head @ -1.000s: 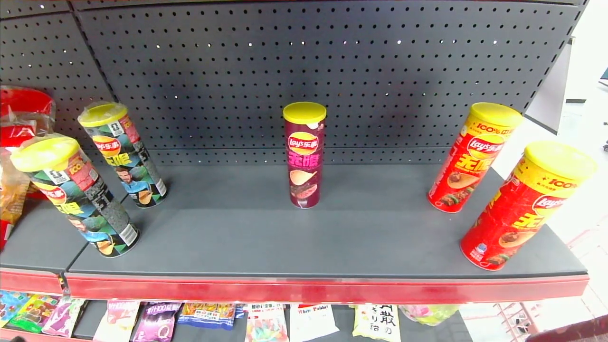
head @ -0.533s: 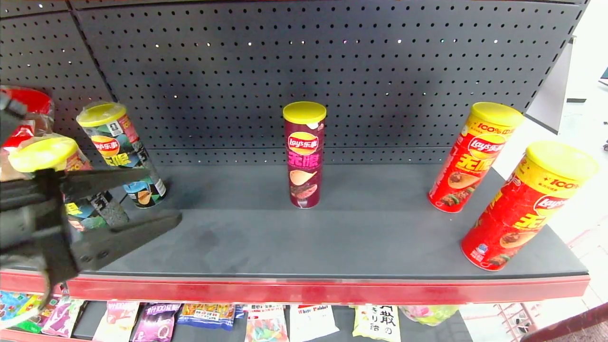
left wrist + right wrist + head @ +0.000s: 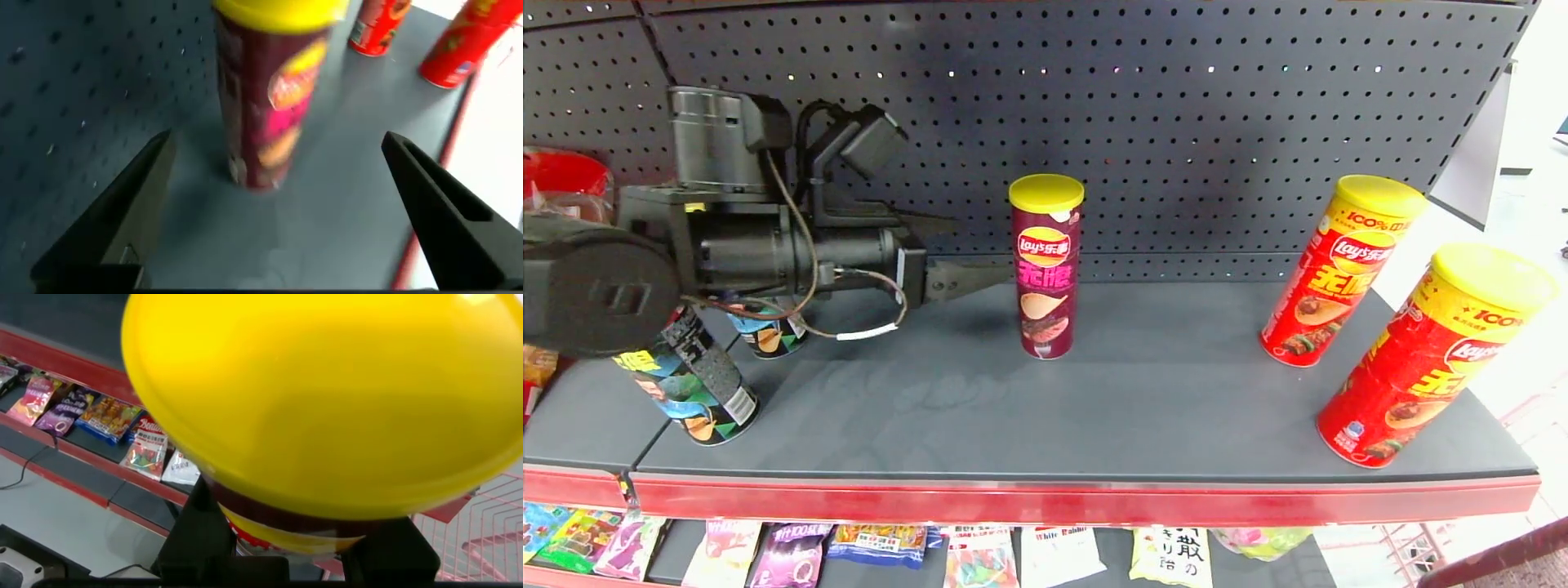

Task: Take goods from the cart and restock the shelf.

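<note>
- A shop: a dark shelf (image 3: 1143, 408) with a perforated back panel (image 3: 1176, 122) and a red front strip (image 3: 1086, 500).
- Chip cans (image 3: 1045, 265) stand on it, well apart; snack bags (image 3: 980, 555) lie one level below.

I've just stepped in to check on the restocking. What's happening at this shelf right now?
The robot's left gripper is open and lined up with the maroon chip can, which stands in the middle of the shelf. It has not closed on the can. The right gripper holds a yellow-lidded chip can. Two red chip cans stand at the shelf's right end and two patterned cans at its left.
</note>
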Tool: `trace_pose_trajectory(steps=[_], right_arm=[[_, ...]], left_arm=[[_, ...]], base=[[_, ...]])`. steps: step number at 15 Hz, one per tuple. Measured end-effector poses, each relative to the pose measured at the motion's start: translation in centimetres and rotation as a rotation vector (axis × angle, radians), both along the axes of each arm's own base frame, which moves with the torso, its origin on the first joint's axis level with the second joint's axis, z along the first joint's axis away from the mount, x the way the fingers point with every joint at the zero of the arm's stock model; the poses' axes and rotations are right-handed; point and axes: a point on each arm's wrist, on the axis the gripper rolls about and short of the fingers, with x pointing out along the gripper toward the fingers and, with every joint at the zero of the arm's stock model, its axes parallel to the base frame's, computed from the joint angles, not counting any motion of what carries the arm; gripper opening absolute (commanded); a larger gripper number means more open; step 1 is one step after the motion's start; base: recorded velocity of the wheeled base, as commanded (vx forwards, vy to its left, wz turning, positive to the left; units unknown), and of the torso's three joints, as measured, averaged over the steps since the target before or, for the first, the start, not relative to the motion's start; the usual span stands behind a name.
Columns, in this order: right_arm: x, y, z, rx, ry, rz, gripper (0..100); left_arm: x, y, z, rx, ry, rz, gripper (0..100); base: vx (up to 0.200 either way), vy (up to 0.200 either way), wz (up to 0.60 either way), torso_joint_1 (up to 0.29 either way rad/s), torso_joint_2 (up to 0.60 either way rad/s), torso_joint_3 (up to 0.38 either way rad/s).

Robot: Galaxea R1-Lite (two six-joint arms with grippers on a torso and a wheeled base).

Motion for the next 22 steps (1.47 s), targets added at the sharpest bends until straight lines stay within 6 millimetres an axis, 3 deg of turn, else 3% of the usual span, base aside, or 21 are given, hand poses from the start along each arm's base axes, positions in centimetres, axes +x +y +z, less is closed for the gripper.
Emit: trace_pose_trajectory(steps=[5, 13, 18, 19, 22], right_arm=[[0.0, 0.0, -0.1, 0.006, 0.007, -0.004, 0], [0.0, 0.0, -0.1, 0.005, 0.013, -0.007, 0], [0.0, 0.0, -0.1, 0.006, 0.007, -0.011, 0], [-0.1, 0.0, -0.1, 0.007, 0.006, -0.011, 0], [-0.1, 0.0, 0.0, 0.008, 0.003, -0.012, 0]], left_arm=[[3.1, -3.1, -1.3, 0.008, 0.009, -0.036, 100], [5.5, -5.4, -1.9, 0.007, -0.006, -0.045, 100], [6.0, -6.7, -2.4, 0.009, -0.002, -0.054, 100], [6.2, -6.9, -2.4, 0.009, -0.008, -0.050, 0], [6.2, -7.7, -2.5, 0.009, 0.004, -0.061, 0]], base=[[0.000, 0.000, 0.00, 0.000, 0.00, 0.000], [0.000, 0.000, 0.00, 0.000, 0.00, 0.000], [0.000, 0.000, 0.00, 0.000, 0.00, 0.000], [0.000, 0.000, 0.00, 0.000, 0.00, 0.000], [0.000, 0.000, 0.00, 0.000, 0.00, 0.000]])
